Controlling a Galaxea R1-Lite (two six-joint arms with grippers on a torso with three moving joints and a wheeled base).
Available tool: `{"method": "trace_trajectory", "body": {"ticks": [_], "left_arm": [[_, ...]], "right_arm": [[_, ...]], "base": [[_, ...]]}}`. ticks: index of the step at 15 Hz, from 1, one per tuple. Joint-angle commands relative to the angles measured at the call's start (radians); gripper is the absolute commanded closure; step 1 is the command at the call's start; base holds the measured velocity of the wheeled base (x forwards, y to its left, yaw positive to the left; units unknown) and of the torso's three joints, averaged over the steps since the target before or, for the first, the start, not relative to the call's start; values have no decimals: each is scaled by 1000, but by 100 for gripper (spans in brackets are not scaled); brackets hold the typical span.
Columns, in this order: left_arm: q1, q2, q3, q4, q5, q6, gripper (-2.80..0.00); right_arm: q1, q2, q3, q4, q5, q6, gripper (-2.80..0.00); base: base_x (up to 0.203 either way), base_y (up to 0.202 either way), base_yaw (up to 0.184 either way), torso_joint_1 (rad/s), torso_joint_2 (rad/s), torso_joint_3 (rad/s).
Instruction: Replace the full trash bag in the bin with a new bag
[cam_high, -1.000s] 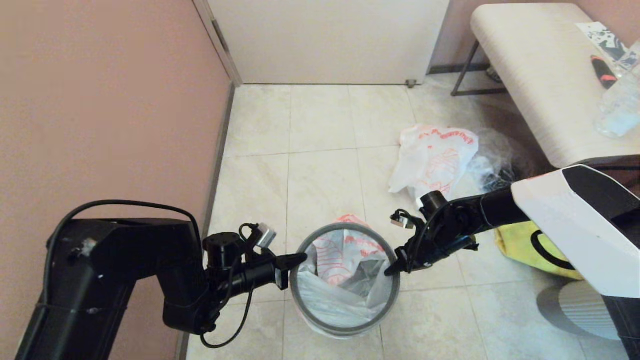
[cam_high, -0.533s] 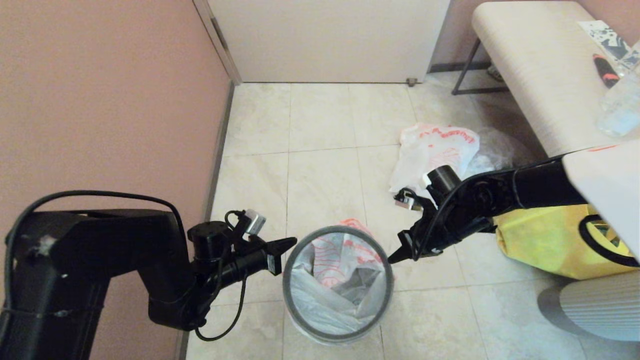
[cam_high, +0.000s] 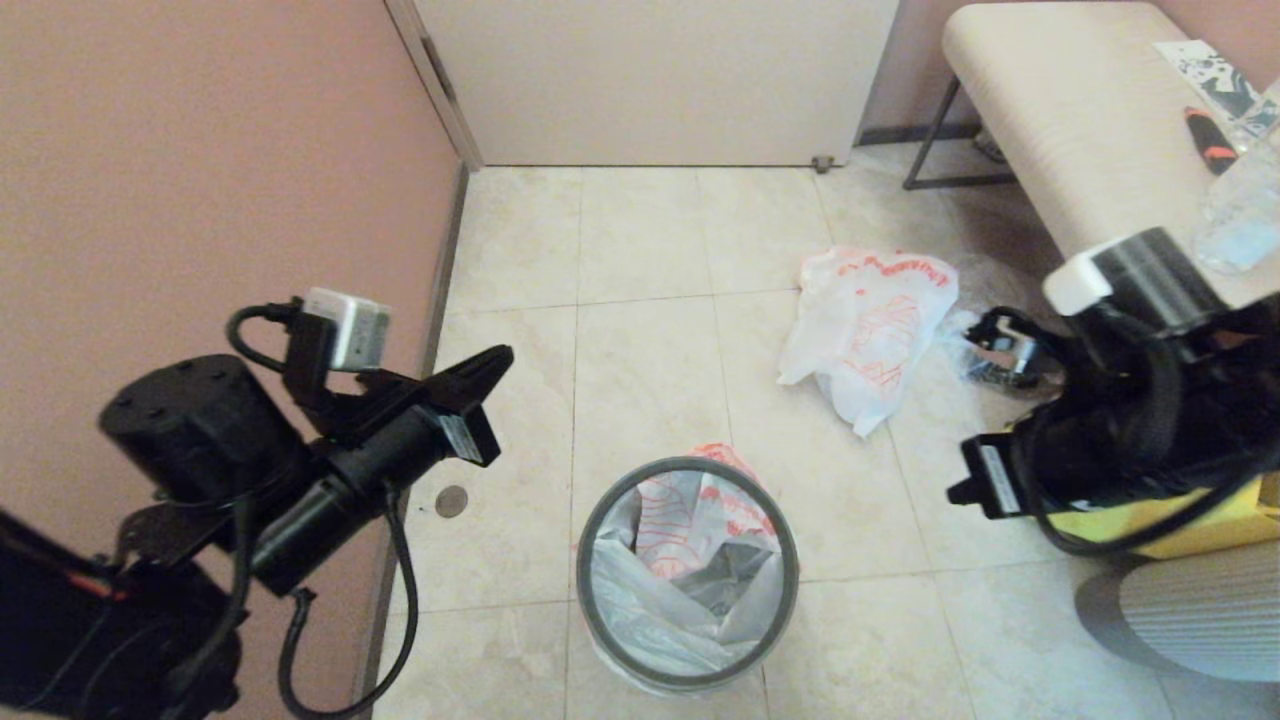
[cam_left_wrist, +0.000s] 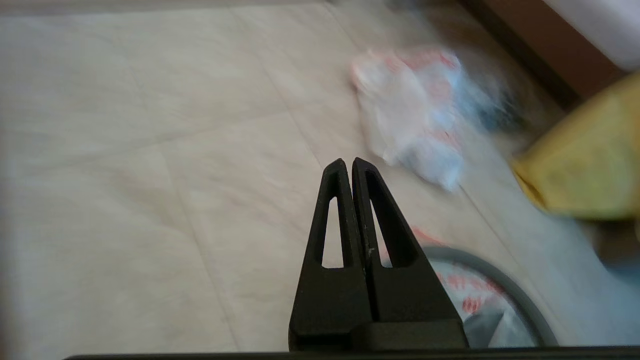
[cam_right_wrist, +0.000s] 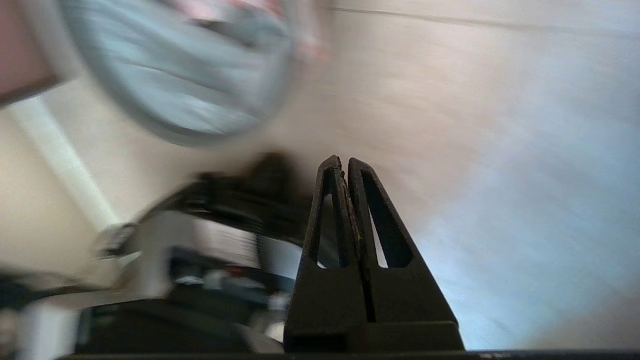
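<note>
The bin (cam_high: 688, 575) stands on the tiled floor (cam_high: 640, 260) at the lower centre of the head view, its grey hoop (cam_high: 590, 530) circling the mouth. A thin white bag (cam_high: 690, 560) with red-orange print lines it, draped inside and poking up over the far edge of the rim. A second white bag with the same print, the lumpy one (cam_high: 868, 325), lies on the floor to the upper right of the bin, well apart from it, with a clear bag (cam_high: 990, 350) of dark items just beside it on the right. A yellow tote (cam_high: 1180, 520) sits at the right edge, partly hidden by the right arm.

The left gripper (cam_high: 480, 375) is at the left of the frame, raised above the floor and clear of the bin; in its wrist view (cam_left_wrist: 347, 167) the fingers are pressed together, holding nothing. The right gripper (cam_right_wrist: 340, 165) is likewise closed and empty in its wrist view; in the head view its arm is at the right edge, apart from the bin.

A pale surface (cam_high: 1080, 130) fills the upper right corner, with a plastic bottle (cam_high: 1240, 215) on it.
</note>
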Motion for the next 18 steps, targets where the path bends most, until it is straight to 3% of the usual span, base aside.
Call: {"method": "trace_trajectory", "body": {"ticks": [1, 3, 5, 11, 13, 16, 18], "left_arm": [[-61, -286, 92, 39, 250, 22, 0], [-72, -396, 157, 60, 375, 61, 0], [-36, -495, 215, 77, 462, 83, 0], [96, -842, 299, 263, 523, 88, 0], [164, -977, 311, 402, 529, 74, 0], [256, -1159, 311, 804, 526, 22, 0], [278, -1235, 333, 926, 518, -40, 0]], "right_arm": [[0, -276, 195, 3, -148, 5, 0], [-15, -413, 336, 2, -273, 5, 0], [-67, -539, 417, 1, -337, 4, 0], [-185, -934, 529, 5, -360, 6, 0], [-221, -1079, 541, 15, -356, 5, 0], [-299, -1271, 589, 83, -356, -25, 0], [-365, -1339, 660, 101, -365, -51, 0]], "base": [[0, 0, 0, 0, 0, 0], [0, 0, 0, 0, 0, 0], [0, 0, 0, 0, 0, 0], [0, 0, 0, 0, 0, 0], [0, 0, 0, 0, 0, 0], [0, 0, 0, 0, 0, 0], [0, 0, 0, 0, 0, 0]]}}
